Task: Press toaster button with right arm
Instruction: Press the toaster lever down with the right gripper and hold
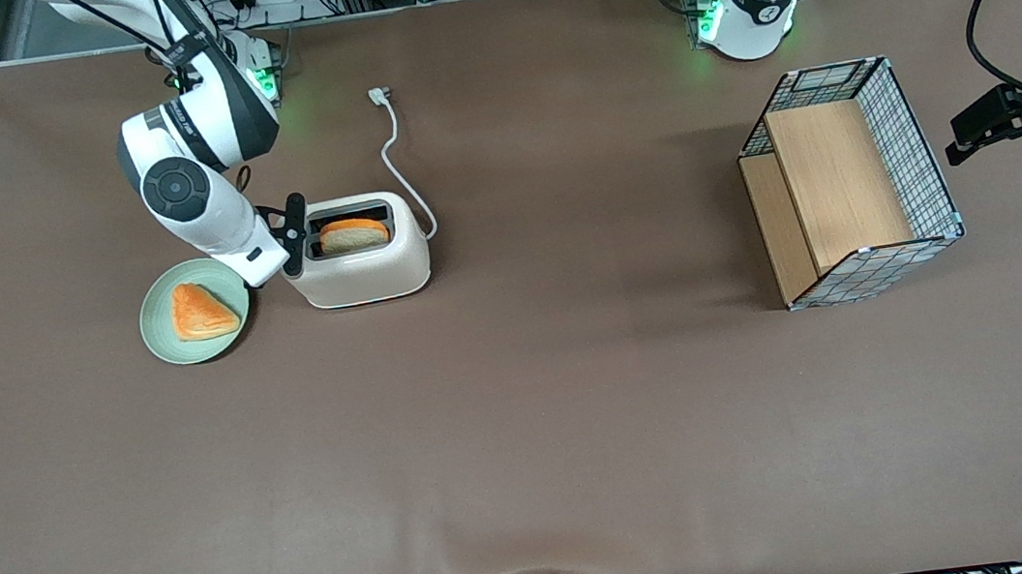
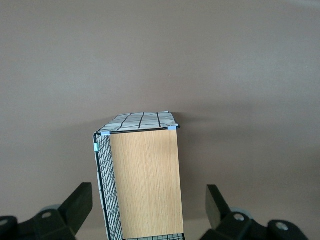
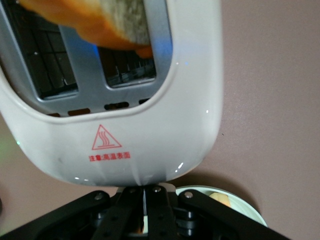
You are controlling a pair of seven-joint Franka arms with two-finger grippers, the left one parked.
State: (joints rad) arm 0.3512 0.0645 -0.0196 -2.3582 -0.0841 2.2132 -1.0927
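Observation:
The cream-white toaster [image 1: 368, 270] stands on the brown table with a bread slice [image 1: 354, 235] in the slot nearer the front camera. The right arm [image 1: 196, 184] reaches down to the toaster's narrow end, the one toward the working arm's end of the table. My gripper [image 1: 295, 245] is shut and pressed against that end. In the right wrist view the black fingers [image 3: 160, 210] lie together under the toaster's rounded end [image 3: 125, 150], which bears a red warning triangle. The toaster button is hidden by the fingers.
A green plate [image 1: 160, 325] holding an orange pastry [image 1: 200, 312] sits just beside the gripper. The toaster's white cord [image 1: 398, 159] trails away from the front camera to its plug [image 1: 377, 97]. A wire-and-wood basket [image 1: 849, 182] stands toward the parked arm's end.

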